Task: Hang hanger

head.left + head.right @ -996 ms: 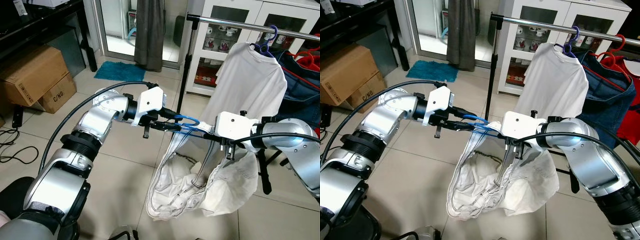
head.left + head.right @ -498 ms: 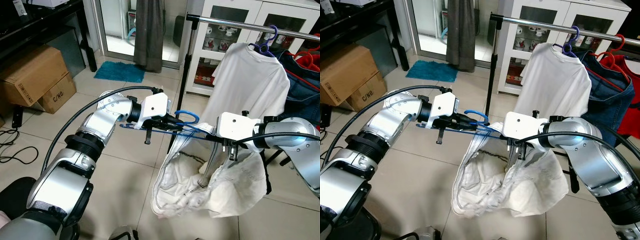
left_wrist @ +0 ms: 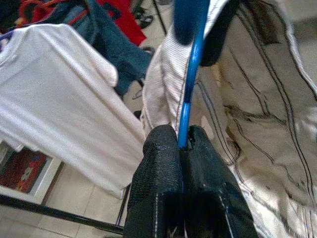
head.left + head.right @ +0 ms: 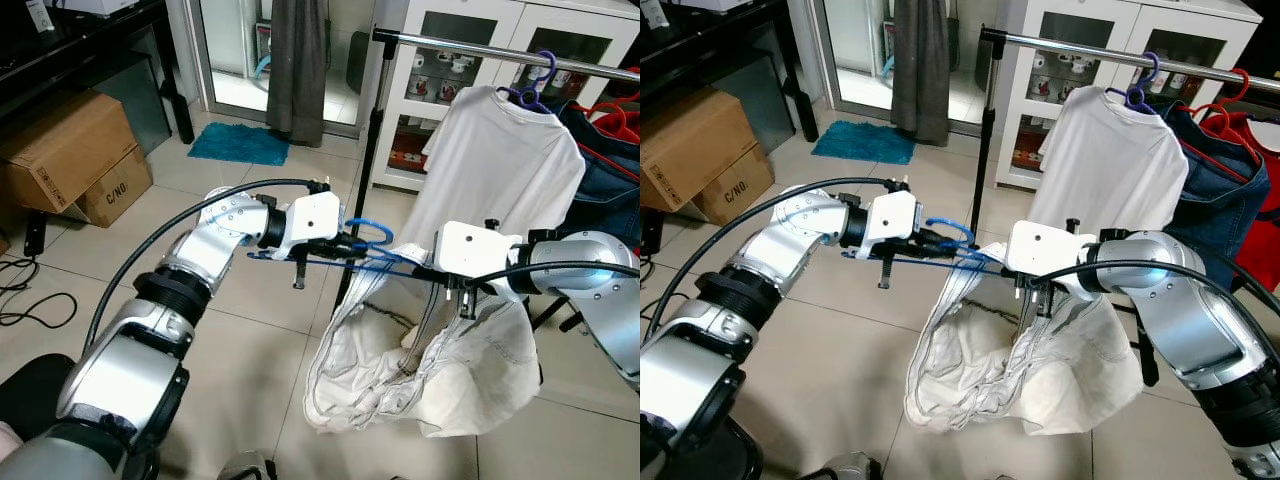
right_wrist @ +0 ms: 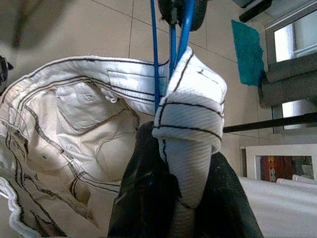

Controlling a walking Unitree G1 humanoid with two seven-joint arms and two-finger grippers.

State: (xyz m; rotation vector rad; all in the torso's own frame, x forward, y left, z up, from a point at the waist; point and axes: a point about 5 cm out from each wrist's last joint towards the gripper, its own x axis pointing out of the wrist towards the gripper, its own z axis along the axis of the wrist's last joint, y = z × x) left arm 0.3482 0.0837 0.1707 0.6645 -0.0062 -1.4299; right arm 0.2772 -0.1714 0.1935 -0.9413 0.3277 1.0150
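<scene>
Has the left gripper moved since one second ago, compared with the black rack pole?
Yes. The left gripper, shut on the blue hanger, has moved toward the robot's right and now overlaps the black rack pole.

The floor (image 4: 250,330) is of light beige tiles. Two cardboard boxes (image 4: 70,155) stand at the left, beside a black cable (image 4: 30,300) on the floor. A teal mat (image 4: 240,143) lies before a glass door with a grey curtain (image 4: 297,65). Behind stands a white cabinet (image 4: 470,40) with glass doors.
</scene>
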